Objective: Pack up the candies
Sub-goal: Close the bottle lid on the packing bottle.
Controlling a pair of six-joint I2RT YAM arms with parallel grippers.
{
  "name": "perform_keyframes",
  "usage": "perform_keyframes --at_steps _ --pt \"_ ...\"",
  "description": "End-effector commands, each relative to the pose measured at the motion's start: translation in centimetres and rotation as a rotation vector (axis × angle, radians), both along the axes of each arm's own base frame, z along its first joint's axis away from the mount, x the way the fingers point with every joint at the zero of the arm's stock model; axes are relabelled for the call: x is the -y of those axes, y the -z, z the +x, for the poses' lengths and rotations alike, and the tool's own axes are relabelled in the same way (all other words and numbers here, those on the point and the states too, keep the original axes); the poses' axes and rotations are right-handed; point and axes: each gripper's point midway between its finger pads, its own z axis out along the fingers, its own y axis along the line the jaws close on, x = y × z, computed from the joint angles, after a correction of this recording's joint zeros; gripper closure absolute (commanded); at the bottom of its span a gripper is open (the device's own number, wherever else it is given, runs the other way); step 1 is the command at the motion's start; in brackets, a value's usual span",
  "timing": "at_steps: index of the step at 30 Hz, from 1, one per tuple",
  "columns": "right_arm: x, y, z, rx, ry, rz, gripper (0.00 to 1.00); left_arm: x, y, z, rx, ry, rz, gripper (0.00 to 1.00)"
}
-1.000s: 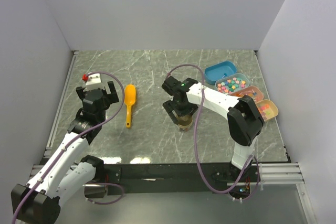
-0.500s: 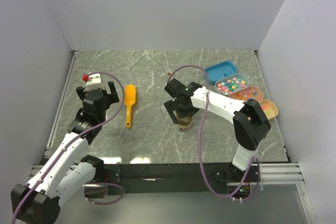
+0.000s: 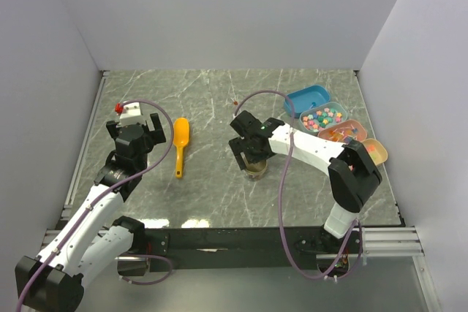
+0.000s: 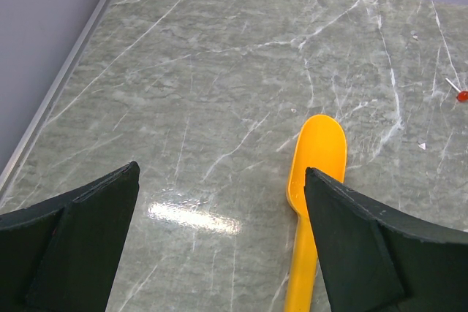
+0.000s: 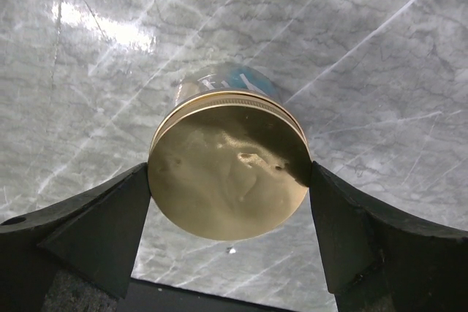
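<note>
Leftward, orange scoop (image 3: 180, 140), right gripper (image 5: 230, 179) clasping jar (image 5: 227, 144)

Table (image 3: 212, 100) is veined in white on grey-green marble; scoop (image 3: 180, 147) is coloured orange-yellow, jar lid (image 5: 228, 164) gold, tub (image 3: 307, 99) blue. Left gripper (image 4: 221, 180) & right gripper (image 5: 230, 180) are finished in black.

The right hand (image 3: 253, 157) sits over a jar (image 3: 257, 172), well apart from the orange scoop (image 3: 180, 147).

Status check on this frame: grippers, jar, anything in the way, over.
Left gripper open, empty, near orange plastic scoop. Right gripper clamped on gold-lidded glass jar. Lid on, contents unclear. Nothing in the way.
</note>
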Motion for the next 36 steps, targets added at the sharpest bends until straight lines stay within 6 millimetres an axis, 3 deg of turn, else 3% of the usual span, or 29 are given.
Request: perform_keyframes --at_steps 1,9,22,29,36 --pt "0.3 1.0 0.9 0.063 0.035 -0.007 0.3 -0.2 -1.6 0.1 0.063 -0.013 -0.007 0.01" --pt "0.4 2.5 1.3 0.096 0.045 0.001 0.31 -0.3 -1.7 0.0 0.067 -0.018 -0.008 0.01" --pt "0.2 0.5 1.7 0.106 0.019 0.001 0.3 -0.2 -1.7 0.0 0.066 -0.01 -0.01 0.01" --pt "0.0 1.7 1.6 0.115 0.043 0.032 0.3 -0.2 -1.8 0.0 0.069 -0.013 -0.012 0.01" --pt "1.0 2.5 1.5 0.145 0.093 0.026 0.28 -0.3 -1.7 0.0 0.068 -0.015 -0.012 0.01"
